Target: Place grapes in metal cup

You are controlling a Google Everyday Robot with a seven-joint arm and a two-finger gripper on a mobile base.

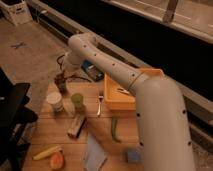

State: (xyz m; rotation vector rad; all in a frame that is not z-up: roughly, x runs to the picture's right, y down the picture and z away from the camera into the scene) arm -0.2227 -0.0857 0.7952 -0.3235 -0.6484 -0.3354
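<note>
Your gripper (61, 77), jaws clamped on the grapes (58, 79), hangs right above the cup (61, 88); looks tilted, not straight down.

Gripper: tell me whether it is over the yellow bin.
No, the gripper hangs right above the metal cup, well apart from the bin.

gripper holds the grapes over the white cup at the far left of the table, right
Not quite: the gripper holds the grapes over the metal cup, not the white cup, which stands nearer the camera. The camera view shows this at the far left of the table.
</note>
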